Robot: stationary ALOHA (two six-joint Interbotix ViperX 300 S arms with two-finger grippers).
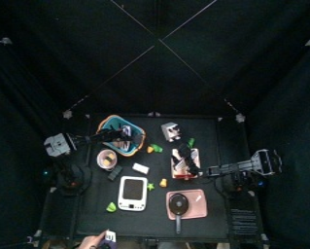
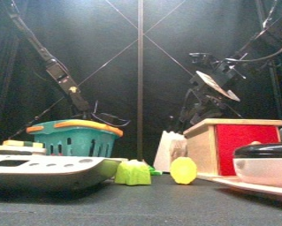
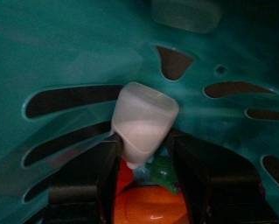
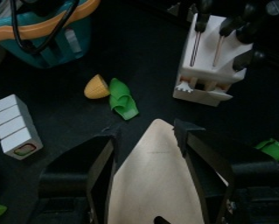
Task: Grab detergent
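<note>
The grab was not done. My left claw (image 3: pixel 149 147) was down inside the teal basket (image 3: pixel 59 61), which stood at the far left of the desk (image 2: pixel 131 207). Its jaws stood wide, one on either side of the detergent (image 3: pixel 148 118), a pale plastic bottle, separate from the orange thing close to my palm. With the view that tight, I could not be sure the jaws touched it, and I judged that nothing was gripped yet. What was left was to pinch the bottle firmly and lift it clear of the basket rim.

The detergent lay against the basket's slotted wall. Its long axis ran in line with my claw, with the broad pale end pointing away from my wrist toward the wall and the narrower end toward the orange thing between my jaws. From the front view the basket wall hid it completely.

My right claw (image 4: pixel 153 131) hung in the air over the right side of the desk, well apart from the basket, with a pale flat piece of wood held between its jaws.
</note>
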